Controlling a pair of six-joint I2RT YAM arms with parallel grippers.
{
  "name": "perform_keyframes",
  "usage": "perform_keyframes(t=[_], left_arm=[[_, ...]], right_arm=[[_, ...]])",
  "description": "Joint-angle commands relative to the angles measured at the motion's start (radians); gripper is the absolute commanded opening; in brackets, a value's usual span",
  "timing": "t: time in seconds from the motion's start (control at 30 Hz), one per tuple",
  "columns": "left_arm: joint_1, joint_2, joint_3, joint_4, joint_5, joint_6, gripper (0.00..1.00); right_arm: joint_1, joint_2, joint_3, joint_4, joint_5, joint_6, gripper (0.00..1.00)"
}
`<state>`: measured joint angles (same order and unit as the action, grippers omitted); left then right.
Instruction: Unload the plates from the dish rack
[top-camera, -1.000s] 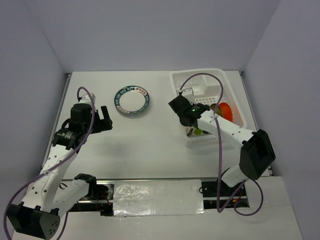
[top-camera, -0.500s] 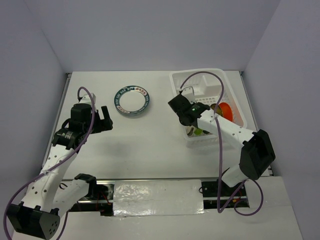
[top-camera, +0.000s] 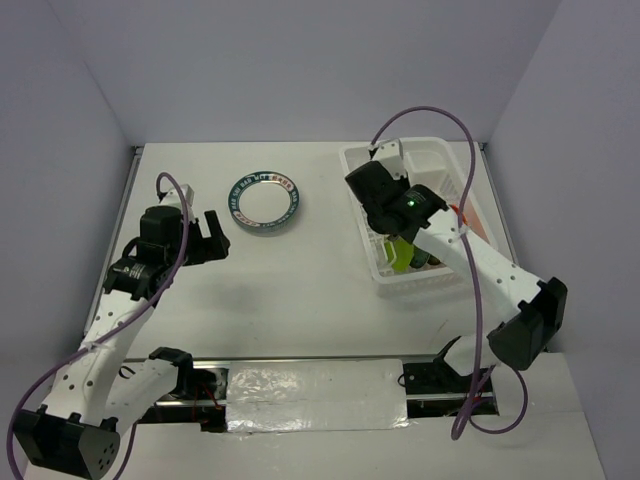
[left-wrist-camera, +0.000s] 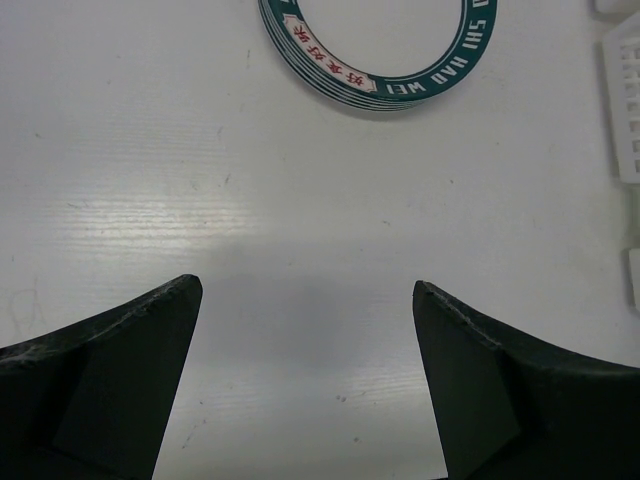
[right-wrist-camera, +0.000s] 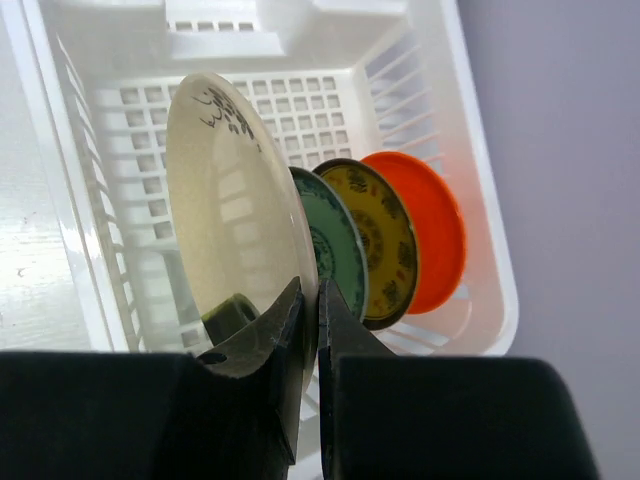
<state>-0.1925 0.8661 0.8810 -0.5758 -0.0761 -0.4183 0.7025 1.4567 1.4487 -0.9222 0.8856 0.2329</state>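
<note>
While the right gripper (right-wrist-camera: 310, 300) pinches the lower rim of the white plate (right-wrist-camera: 235, 210) with dark line drawing, its jaws nearly closed on the thin edge, that plate is held on edge above the white dish rack (right-wrist-camera: 100, 200). Just behind it stand a green plate (right-wrist-camera: 332, 250), a yellow patterned plate (right-wrist-camera: 385, 240) and an orange-red plate (right-wrist-camera: 432, 230). Over on the other side, the left gripper (left-wrist-camera: 305, 290) hovers spread wide and holding nothing above the table (top-camera: 300, 290), near the teal-rimmed plate (top-camera: 264, 200) lying flat.
</note>
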Motion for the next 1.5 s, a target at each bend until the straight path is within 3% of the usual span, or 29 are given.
perform_keyframes(t=[0.0, 0.1, 0.13, 0.17, 0.23, 0.27, 0.4, 0.53, 0.63, 0.7, 0.73, 0.8, 0.83, 0.87, 0.9, 1.0, 1.17, 1.27, 1.43, 1.47], left_arm=[[-0.004, 0.000, 0.039, 0.051, 0.056, 0.003, 0.99], [-0.004, 0.016, 0.070, 0.109, 0.249, -0.013, 1.00], [-0.004, 0.022, 0.072, 0.143, 0.439, -0.039, 1.00], [-0.008, 0.034, 0.069, 0.189, 0.540, -0.059, 0.99], [-0.051, 0.040, 0.050, 0.368, 0.707, -0.149, 1.00], [-0.080, 0.048, 0.055, 0.445, 0.710, -0.169, 1.00], [-0.232, 0.100, 0.104, 0.525, 0.644, -0.195, 1.00], [-0.369, 0.181, 0.173, 0.461, 0.488, -0.162, 0.97], [-0.390, 0.201, 0.171, 0.490, 0.478, -0.166, 0.82], [-0.394, 0.203, 0.159, 0.525, 0.498, -0.184, 0.44], [-0.395, 0.205, 0.154, 0.524, 0.495, -0.188, 0.19], [-0.397, 0.206, 0.151, 0.516, 0.484, -0.186, 0.02], [-0.395, 0.206, 0.145, 0.495, 0.445, -0.186, 0.00], [-0.397, 0.203, 0.139, 0.478, 0.444, -0.191, 0.00], [-0.397, 0.203, 0.135, 0.453, 0.362, -0.195, 0.00], [-0.391, 0.235, 0.098, 0.326, 0.151, -0.243, 0.00], [-0.369, 0.321, -0.036, 0.350, 0.165, -0.298, 0.00], [-0.364, 0.381, -0.109, 0.421, 0.199, -0.315, 0.00], [-0.352, 0.491, -0.198, 0.499, 0.211, -0.342, 0.07], [-0.349, 0.507, -0.209, 0.514, 0.219, -0.349, 0.10]], right_arm=[[0.015, -0.090, 0.061, -0.055, 0.064, 0.005, 0.00], [0.029, -0.125, 0.107, -0.107, 0.006, 0.034, 0.00], [0.034, -0.171, 0.108, -0.099, -0.038, 0.033, 0.00], [0.038, -0.202, 0.101, -0.052, -0.100, 0.023, 0.00], [0.038, -0.318, 0.038, 0.032, -0.369, -0.015, 0.00], [0.038, -0.356, 0.010, 0.124, -0.580, -0.018, 0.00], [0.038, -0.469, -0.112, 0.276, -0.934, 0.032, 0.00], [0.037, -0.501, -0.163, 0.365, -1.060, 0.078, 0.00], [0.038, -0.513, -0.200, 0.416, -1.132, 0.109, 0.00], [0.037, -0.525, -0.226, 0.454, -1.158, 0.121, 0.00], [0.037, -0.530, -0.237, 0.465, -1.157, 0.123, 0.00], [0.037, -0.538, -0.260, 0.479, -1.145, 0.128, 0.06], [0.038, -0.541, -0.272, 0.479, -1.108, 0.125, 0.16], [0.034, -0.544, -0.272, 0.470, -1.073, 0.123, 0.33], [0.032, -0.550, -0.284, 0.439, -1.024, 0.125, 0.72], [0.023, -0.559, -0.315, 0.375, -0.719, 0.131, 0.97], [0.006, -0.521, -0.335, 0.192, -0.285, 0.105, 1.00], [-0.017, -0.472, -0.340, 0.099, -0.131, 0.085, 1.00], [-0.069, -0.418, -0.369, 0.101, -0.100, 0.030, 0.91], [-0.072, -0.412, -0.373, 0.117, -0.105, 0.019, 0.84]])
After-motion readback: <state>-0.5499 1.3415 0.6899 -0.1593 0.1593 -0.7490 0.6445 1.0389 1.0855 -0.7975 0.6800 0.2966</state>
